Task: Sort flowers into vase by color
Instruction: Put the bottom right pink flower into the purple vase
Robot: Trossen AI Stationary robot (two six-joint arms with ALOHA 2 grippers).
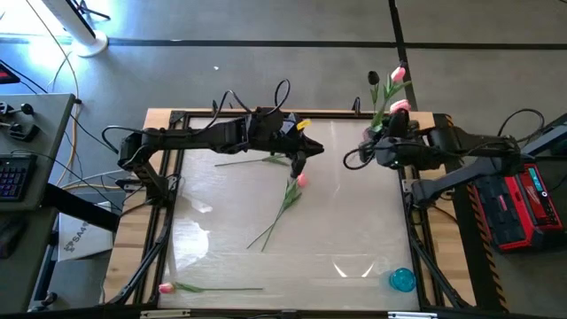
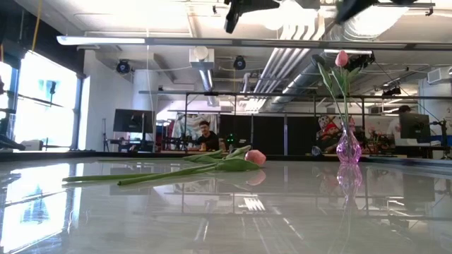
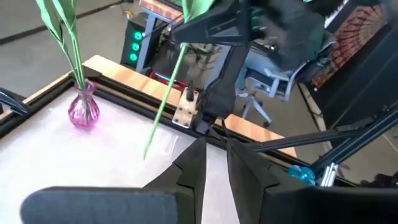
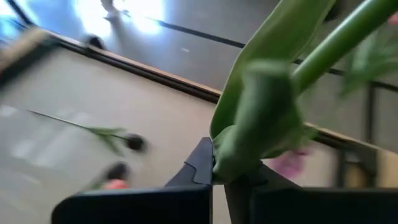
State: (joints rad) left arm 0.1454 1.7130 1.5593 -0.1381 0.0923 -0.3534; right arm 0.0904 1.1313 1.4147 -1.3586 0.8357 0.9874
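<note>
High view: right end effector (image 1: 383, 142) sat at the far right of the surface (image 1: 354, 221), just beside the vase (image 1: 387, 124), which already carried a pink tulip (image 1: 398, 75). Left end effector (image 1: 297, 167) hung over the middle of the far half, directly above a loose pink tulip (image 1: 285, 199) lying flat. Another pink tulip (image 1: 213, 288) lay well apart from both, at the near left edge.

Low view: both arms entered from above; the loose tulip (image 2: 212, 166) rested on the surface, the vase (image 2: 348, 148) stood upright to its right.

Left wrist view: left end effector (image 3: 216, 163) had its fingers slightly parted and empty; a green stem (image 3: 163, 106) hung ahead of it, held by the other arm, near the vase (image 3: 83, 111).

Right wrist view: right end effector (image 4: 219, 171) was clamped shut on that stem (image 4: 273, 93) and its leaf.

Judgement: step in hand was placing the held tulip. Advice: keep the stem vertical, bring its tip over the vase mouth, lower slowly, release only once the stem is inside; avoid nudging the vase or the tulip in it.
</note>
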